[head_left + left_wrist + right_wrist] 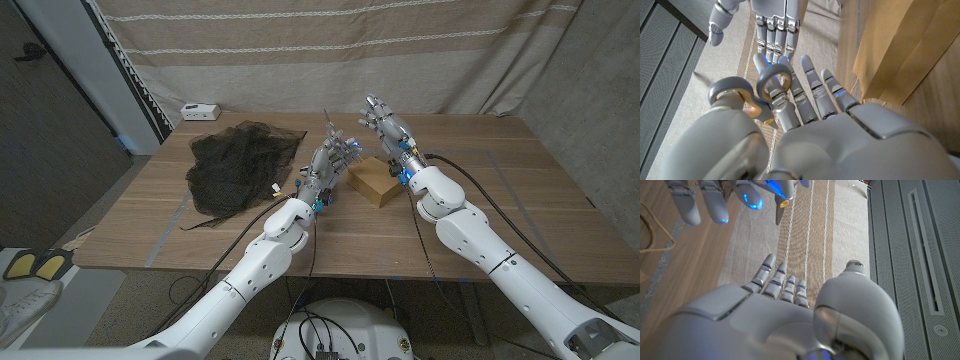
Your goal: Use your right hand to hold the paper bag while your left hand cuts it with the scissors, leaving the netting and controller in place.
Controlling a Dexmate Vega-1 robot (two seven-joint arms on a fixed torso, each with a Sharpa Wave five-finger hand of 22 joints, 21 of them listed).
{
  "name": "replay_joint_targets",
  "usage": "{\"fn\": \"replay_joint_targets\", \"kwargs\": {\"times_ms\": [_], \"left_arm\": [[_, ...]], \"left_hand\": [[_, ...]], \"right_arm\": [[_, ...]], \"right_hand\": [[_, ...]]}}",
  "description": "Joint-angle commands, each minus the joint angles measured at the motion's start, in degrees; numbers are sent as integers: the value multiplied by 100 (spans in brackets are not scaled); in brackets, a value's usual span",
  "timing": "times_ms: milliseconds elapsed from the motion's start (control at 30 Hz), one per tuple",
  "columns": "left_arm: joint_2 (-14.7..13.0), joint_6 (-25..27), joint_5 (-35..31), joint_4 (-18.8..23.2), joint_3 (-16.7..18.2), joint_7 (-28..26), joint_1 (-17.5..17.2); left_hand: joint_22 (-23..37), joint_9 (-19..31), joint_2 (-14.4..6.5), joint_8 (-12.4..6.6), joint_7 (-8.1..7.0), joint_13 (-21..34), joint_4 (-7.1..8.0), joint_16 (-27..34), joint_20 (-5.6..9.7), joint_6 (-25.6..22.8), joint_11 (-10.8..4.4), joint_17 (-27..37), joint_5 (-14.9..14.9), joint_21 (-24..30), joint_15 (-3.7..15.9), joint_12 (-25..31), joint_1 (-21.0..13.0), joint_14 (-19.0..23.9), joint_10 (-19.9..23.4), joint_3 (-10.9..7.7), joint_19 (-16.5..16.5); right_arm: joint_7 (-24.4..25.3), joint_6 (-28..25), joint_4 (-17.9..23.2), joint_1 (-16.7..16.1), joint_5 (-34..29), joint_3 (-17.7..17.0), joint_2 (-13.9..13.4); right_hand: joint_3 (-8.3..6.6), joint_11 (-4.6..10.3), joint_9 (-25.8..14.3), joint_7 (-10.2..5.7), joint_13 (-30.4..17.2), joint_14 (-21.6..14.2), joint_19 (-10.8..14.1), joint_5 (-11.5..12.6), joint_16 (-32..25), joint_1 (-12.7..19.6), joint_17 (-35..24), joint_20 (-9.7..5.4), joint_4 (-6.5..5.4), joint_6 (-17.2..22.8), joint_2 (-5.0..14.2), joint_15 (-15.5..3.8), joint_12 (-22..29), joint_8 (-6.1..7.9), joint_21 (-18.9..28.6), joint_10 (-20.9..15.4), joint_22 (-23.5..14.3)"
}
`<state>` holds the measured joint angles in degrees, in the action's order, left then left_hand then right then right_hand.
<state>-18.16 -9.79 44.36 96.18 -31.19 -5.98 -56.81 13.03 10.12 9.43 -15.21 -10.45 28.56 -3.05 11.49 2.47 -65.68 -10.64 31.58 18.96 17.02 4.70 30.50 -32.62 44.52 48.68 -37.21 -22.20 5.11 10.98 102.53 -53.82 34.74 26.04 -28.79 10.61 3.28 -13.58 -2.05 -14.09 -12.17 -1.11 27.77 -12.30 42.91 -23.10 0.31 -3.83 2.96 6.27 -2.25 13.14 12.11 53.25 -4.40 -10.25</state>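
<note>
Left hand [328,160] of mine gripped the scissors [771,85] raised beside the paper bag [377,181], which lay mid-table; my right hand [385,125] hovered above it, fingers apart, empty. Judging by that, holding came next: press the bag down before cutting.

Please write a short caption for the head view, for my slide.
Left hand holds scissors above the paper bag; right hand raised, black netting beside.
</note>
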Motion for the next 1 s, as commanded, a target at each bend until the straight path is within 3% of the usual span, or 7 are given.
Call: {"fn": "replay_joint_targets", "kwargs": {"times_ms": [33,267,433,1000], "left_arm": [[40,-68,-111,-13,-7,-97,5],[59,-88,-128,-45,-14,-86,23],[68,-98,-125,-68,-18,-60,33],[99,-13,-166,-90,-26,-201,56]], "left_hand": [[8,15,-125,66,-168,-30,-86,143,114,44,-168,45,-27,-14,826,-9,-133,143,477,-118,3],[17,20,-148,199,-165,121,-211,312,132,102,-151,168,-46,-26,854,142,-301,387,685,-205,19],[44,27,-118,288,-169,294,-330,519,138,103,-143,402,-107,-28,843,275,-430,513,751,-103,36],[78,42,-130,384,-169,650,-397,611,130,140,-140,643,-138,-35,837,516,-533,430,730,-21,68]], "right_arm": [[-24,49,-43,21,12,-8,26],[10,48,-25,9,-6,-11,28],[20,54,-11,-1,-27,-10,20],[74,51,62,-24,-75,-16,9]], "right_hand": [[42,37,3,-4,-1,-29,-4,-5,-35,-55,-10,24,15,9,28,-285,37,33,-13,-23,-24],[48,34,5,3,3,-24,-4,-5,-35,-67,6,26,20,17,31,-280,36,38,-30,-10,-24],[51,48,7,-3,5,-20,-4,-5,-34,-72,16,26,23,14,34,-270,35,37,-40,-2,-24],[60,43,11,-8,13,-23,-5,-4,-39,-88,50,24,39,5,40,-274,46,37,-75,-7,-25]]}}
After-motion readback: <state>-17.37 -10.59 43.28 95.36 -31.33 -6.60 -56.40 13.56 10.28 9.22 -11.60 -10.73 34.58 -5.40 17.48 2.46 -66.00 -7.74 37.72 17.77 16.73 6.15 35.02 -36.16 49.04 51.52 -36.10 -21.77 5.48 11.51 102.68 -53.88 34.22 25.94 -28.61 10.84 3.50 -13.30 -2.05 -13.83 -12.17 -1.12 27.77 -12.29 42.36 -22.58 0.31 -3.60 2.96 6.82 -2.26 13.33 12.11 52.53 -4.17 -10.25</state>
